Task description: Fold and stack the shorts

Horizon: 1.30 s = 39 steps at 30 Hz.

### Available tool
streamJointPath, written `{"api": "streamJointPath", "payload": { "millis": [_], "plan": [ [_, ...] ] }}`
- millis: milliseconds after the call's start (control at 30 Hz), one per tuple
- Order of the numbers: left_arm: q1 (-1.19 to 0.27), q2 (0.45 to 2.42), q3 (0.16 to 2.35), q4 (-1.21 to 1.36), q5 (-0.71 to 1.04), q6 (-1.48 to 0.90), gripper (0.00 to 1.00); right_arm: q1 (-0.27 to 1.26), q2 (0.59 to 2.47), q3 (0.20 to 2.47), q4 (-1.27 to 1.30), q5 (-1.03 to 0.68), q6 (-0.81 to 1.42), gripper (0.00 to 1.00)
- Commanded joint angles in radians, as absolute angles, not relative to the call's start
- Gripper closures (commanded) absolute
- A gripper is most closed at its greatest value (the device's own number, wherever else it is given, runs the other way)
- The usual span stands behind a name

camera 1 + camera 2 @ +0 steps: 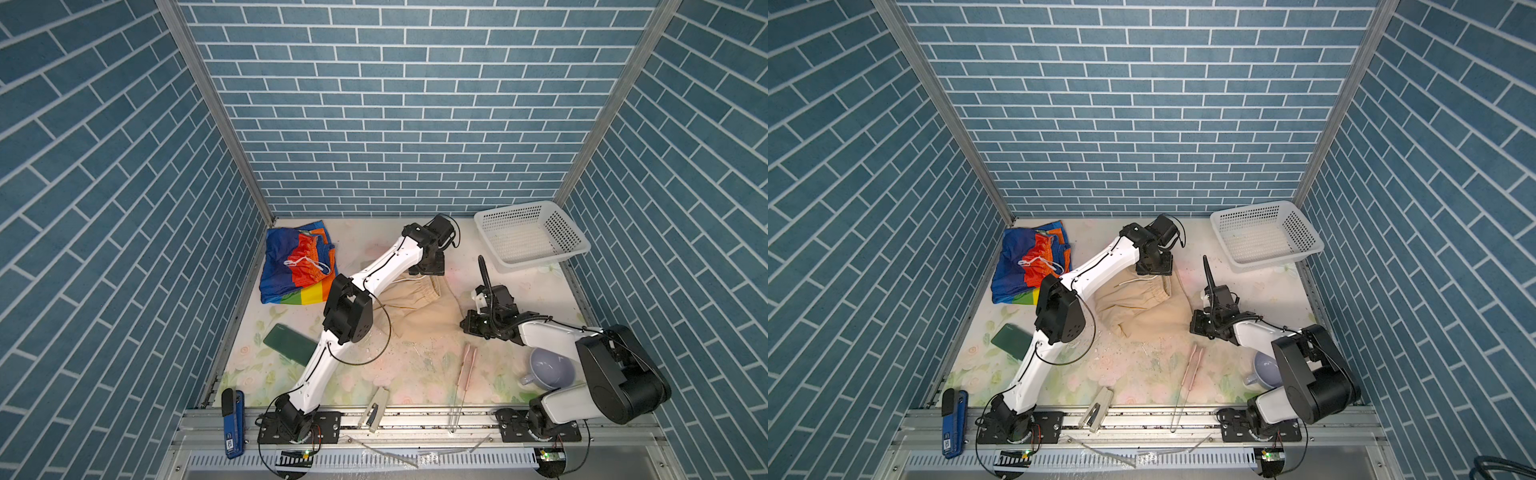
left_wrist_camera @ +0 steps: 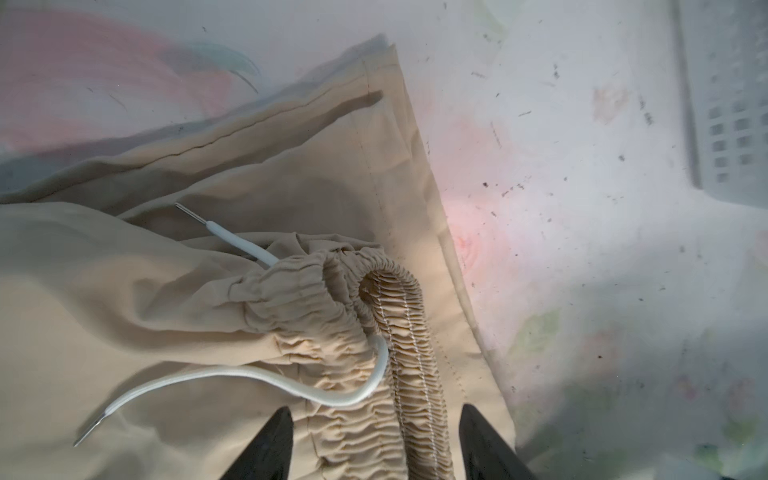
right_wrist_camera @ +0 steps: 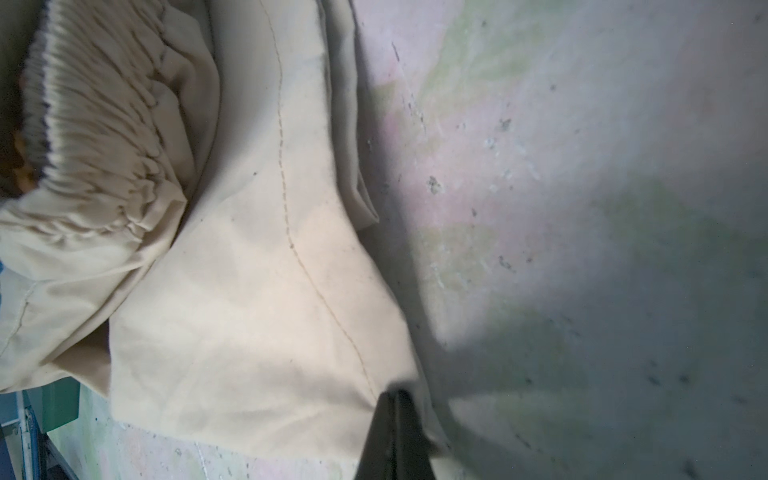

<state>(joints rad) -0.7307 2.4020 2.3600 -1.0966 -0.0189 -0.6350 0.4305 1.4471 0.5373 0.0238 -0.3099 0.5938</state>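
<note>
Both top views show two shorts: one striped pair (image 1: 286, 257), one beige pair (image 1: 419, 307). Left gripper (image 2: 374, 409) gapes astride the waistband (image 2: 399, 332); right gripper (image 3: 395, 399) pinches the beige pair's edge.

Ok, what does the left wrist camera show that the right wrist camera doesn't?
Only the left wrist: the white drawstring, a corner of the basket, and the left gripper open astride the waistband. Only the right wrist: the right gripper shut on the edge of the beige shorts. Both: the beige shorts, their gathered waistband and the floral table.
</note>
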Motion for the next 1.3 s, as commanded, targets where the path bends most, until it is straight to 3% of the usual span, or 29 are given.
{"api": "streamJointPath", "payload": {
  "millis": [0, 233, 333, 467, 533, 667, 1000, 1267],
  "plan": [
    [-0.736, 2.46, 2.422, -1.198, -0.055, -0.602, 0.35, 0.423, 1.477, 0.521, 0.004, -0.281, 0.568, 1.0],
    [-0.742, 2.541, 2.528, -1.313, -0.111, -0.576, 0.38, 0.422, 1.495, 0.527, 0.011, -0.284, 0.568, 1.0],
    [-0.745, 2.55, 2.507, -1.285, -0.079, -0.571, 0.45, 0.422, 1.505, 0.529, 0.017, -0.29, 0.569, 1.0],
    [-0.762, 2.528, 2.441, -1.188, -0.037, -0.577, 0.79, 0.42, 1.503, 0.527, 0.018, -0.288, 0.57, 1.0],
    [-0.771, 2.516, 2.43, -1.16, -0.027, -0.588, 0.88, 0.42, 1.503, 0.526, 0.02, -0.288, 0.569, 1.0],
    [-0.789, 2.489, 2.433, -1.146, -0.046, -0.611, 0.97, 0.42, 1.506, 0.522, 0.023, -0.291, 0.57, 1.0],
    [-0.816, 2.413, 2.417, -1.122, -0.083, -0.649, 1.0, 0.419, 1.517, 0.513, 0.035, -0.3, 0.577, 1.0],
    [-0.819, 2.479, 2.414, -1.05, -0.014, -0.68, 1.0, 0.419, 1.475, 0.501, 0.015, -0.284, 0.592, 1.0]
  ]
}}
